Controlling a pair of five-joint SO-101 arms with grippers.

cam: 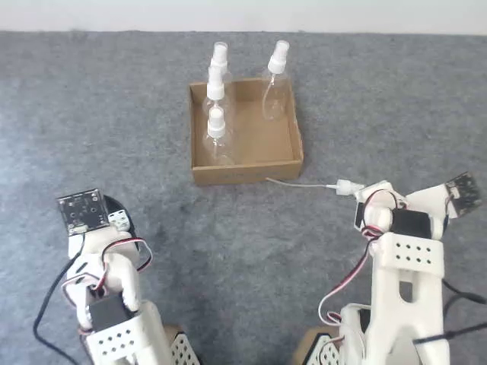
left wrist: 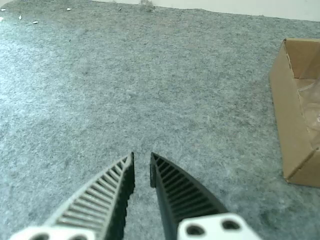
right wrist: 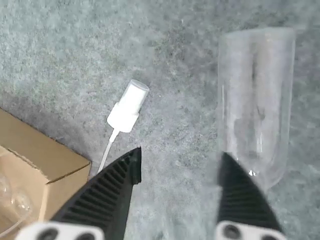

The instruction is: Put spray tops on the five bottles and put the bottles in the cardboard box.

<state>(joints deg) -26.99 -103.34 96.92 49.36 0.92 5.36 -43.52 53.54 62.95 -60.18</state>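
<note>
High: box (cam: 245, 172) sits mid-bench toward the far edge, with four capped bottles (cam: 216, 125) standing inside. A loose top (cam: 346, 185) lies on the bench nearer the right edge, its tube (cam: 297, 182) pointing at the box.

Left wrist: left tool (left wrist: 142, 162) is barely parted and empty over bare bench (left wrist: 125, 75).

Right wrist: right tool (right wrist: 180, 157) is spread wide and grasps nothing. The top lies off one finger, the bare bottle (right wrist: 255, 95) just past the other.

Risks: closing here likely catches neither. A finger may knock the bottle away. The tube may snag the box corner.
</note>
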